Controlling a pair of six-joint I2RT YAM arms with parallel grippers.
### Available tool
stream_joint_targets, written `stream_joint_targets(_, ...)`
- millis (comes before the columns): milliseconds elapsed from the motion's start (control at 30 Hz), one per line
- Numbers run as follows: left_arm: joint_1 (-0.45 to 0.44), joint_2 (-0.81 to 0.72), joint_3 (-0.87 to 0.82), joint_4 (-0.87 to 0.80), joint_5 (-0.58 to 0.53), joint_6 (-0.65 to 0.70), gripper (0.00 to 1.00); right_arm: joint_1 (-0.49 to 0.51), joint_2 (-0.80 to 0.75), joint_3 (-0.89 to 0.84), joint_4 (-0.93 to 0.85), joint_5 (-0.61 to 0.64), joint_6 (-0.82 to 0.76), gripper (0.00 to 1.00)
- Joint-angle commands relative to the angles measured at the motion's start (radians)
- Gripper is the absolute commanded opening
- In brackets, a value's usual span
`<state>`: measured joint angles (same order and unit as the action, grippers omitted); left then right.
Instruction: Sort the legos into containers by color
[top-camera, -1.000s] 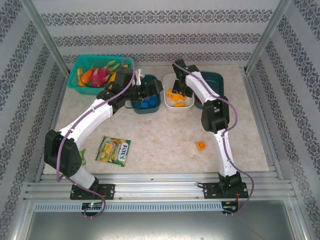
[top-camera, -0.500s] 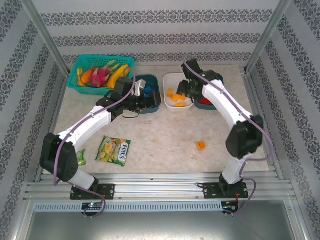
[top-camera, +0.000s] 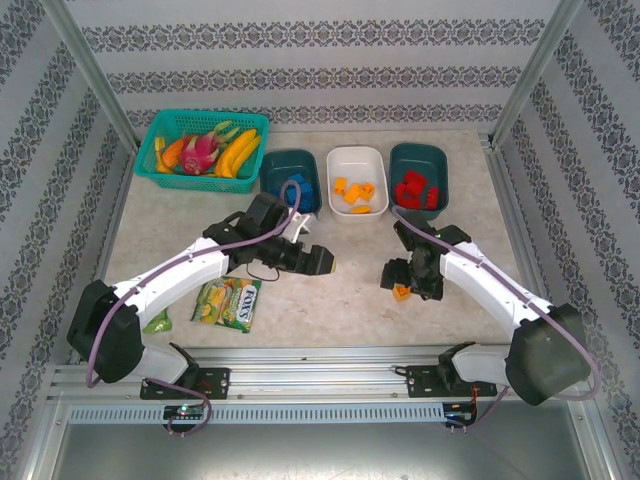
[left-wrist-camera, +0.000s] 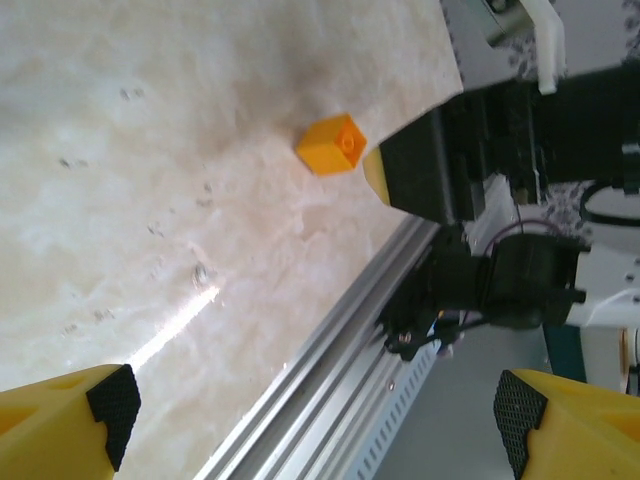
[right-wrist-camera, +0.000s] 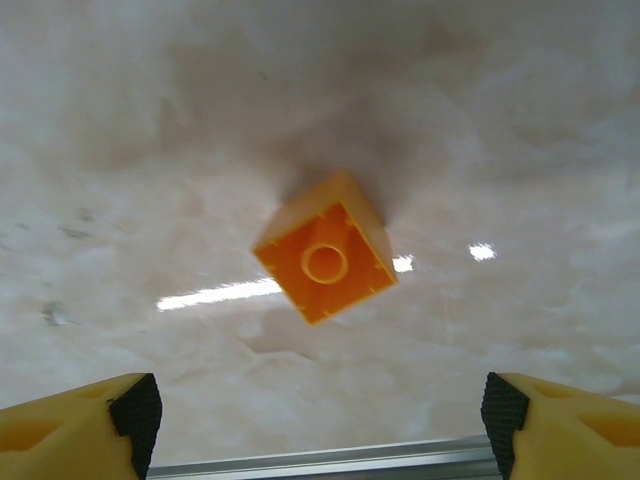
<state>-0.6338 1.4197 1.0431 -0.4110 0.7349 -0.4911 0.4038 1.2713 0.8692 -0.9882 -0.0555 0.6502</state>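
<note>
One orange lego (top-camera: 402, 292) lies loose on the table at the near right, a ring on its upward face (right-wrist-camera: 325, 247). My right gripper (top-camera: 399, 279) hangs just above it, open, its fingertips (right-wrist-camera: 134, 408) wide to either side and clear of the brick. My left gripper (top-camera: 319, 261) is open and empty over the middle of the table, looking toward the same lego (left-wrist-camera: 332, 144). At the back stand the containers: a teal tub (top-camera: 272, 170) with blue legos (top-camera: 300, 190), a white tub (top-camera: 357, 155) with orange legos (top-camera: 355, 192), and a teal tub (top-camera: 420, 153) with red legos (top-camera: 412, 188).
A green lattice basket (top-camera: 160, 170) of toy fruit sits at the back left. A green-yellow candy packet (top-camera: 226, 301) lies near the front left, under my left arm. The metal rail (top-camera: 320, 365) marks the near table edge, just past the lego.
Both arms have pulled back from the tubs. The right gripper swung from the white tub down over the loose orange lego and opened wider. The left gripper moved to mid-table.
</note>
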Motion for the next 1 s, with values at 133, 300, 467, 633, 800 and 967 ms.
stream_joint_targets(133, -0.058, 0.004, -0.016, -0.01, 0.01, 0.04, 0.93, 0.007, 0.09, -0.056, 0.093, -0.02, -0.047, 0.8)
stream_joint_targets(300, -0.062, 0.012, 0.0, 0.0, -0.017, 0.026, 0.93, 0.001, 0.167, -0.015, 0.102, 0.028, -0.082, 0.72)
stream_joint_targets(467, -0.063, 0.005, -0.004, 0.017, -0.028, 0.006, 0.92, -0.009, 0.253, 0.023, 0.095, 0.046, -0.123, 0.63)
stream_joint_targets(633, -0.064, 0.0, -0.002, 0.021, -0.036, -0.004, 0.92, -0.012, 0.277, 0.034, 0.11, 0.047, -0.143, 0.55)
stream_joint_targets(800, -0.064, 0.002, 0.001, 0.035, -0.034, -0.015, 0.92, -0.01, 0.286, 0.048, 0.116, 0.046, -0.147, 0.41)
stream_joint_targets(967, -0.064, 0.006, 0.012, 0.052, -0.036, -0.032, 0.92, -0.004, 0.253, 0.057, 0.109, 0.055, -0.139, 0.29)
